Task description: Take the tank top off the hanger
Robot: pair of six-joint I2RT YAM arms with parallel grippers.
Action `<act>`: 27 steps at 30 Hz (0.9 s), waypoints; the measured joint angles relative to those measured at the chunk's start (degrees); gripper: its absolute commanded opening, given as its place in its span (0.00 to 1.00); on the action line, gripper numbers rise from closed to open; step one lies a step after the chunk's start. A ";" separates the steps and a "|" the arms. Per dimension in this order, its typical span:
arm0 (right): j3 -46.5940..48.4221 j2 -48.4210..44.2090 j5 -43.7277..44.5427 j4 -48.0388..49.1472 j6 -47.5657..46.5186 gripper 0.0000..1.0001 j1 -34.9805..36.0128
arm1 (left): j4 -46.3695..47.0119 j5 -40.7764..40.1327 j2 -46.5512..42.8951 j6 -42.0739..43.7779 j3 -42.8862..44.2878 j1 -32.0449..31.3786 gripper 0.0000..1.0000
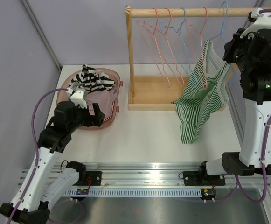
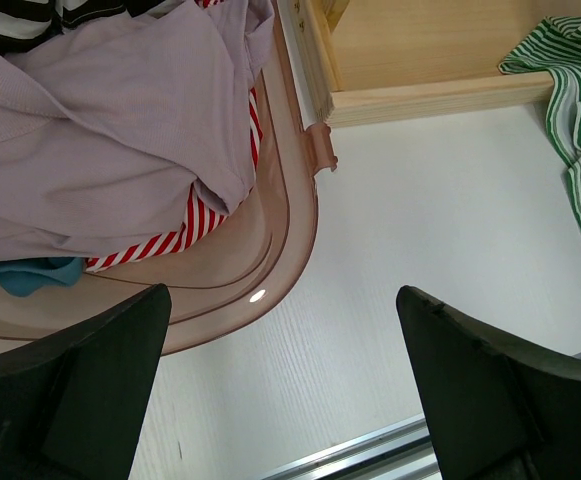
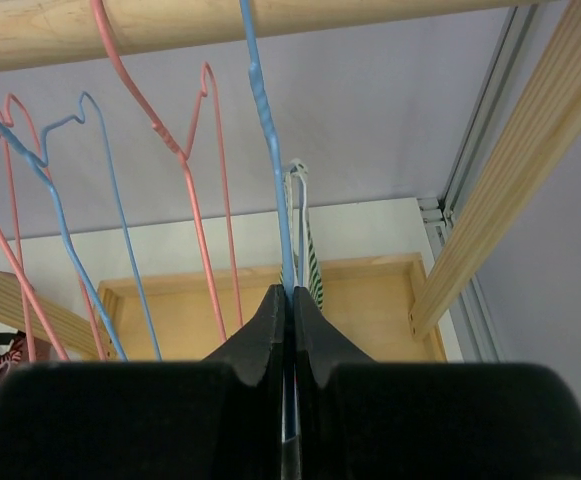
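The green-and-white striped tank top (image 1: pixel 203 93) hangs at the right end of the wooden rack, one strap (image 3: pixel 305 230) still over the blue wire hanger (image 1: pixel 219 28). Its lower part droops past the rack base toward the table. My right gripper (image 3: pixel 288 292) is shut on the blue hanger's wire (image 3: pixel 265 150) just below the rod, high at the right (image 1: pixel 231 46). My left gripper (image 2: pixel 282 291) is open and holds nothing; it hovers well above the table by the basket's corner (image 1: pixel 77 95). A corner of the tank top (image 2: pixel 575 120) shows in the left wrist view.
The wooden rack has a top rod (image 1: pixel 186 12) and a tray-like base (image 1: pixel 149 91), with several empty pink and blue hangers (image 1: pixel 163 42). A pink basket (image 1: pixel 112 107) holding striped and lilac clothes sits at the left. A metal rail (image 1: pixel 144 179) runs along the near edge.
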 measured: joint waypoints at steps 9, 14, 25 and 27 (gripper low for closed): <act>-0.85 2.86 -0.52 0.22 0.00 0.00 0.00 | 0.02 -0.02 -0.96 0.00 0.00 0.00 0.99; -1.18 5.84 -1.36 -0.57 0.13 0.00 0.00 | 0.02 0.00 -0.96 0.00 0.00 0.00 0.99; -5.09 7.69 -1.29 0.81 0.35 0.34 0.00 | 0.02 0.02 -1.03 0.02 0.00 0.00 0.99; -5.01 8.50 -1.20 0.79 0.42 0.38 0.00 | 0.00 0.04 -1.16 0.02 0.00 0.00 0.99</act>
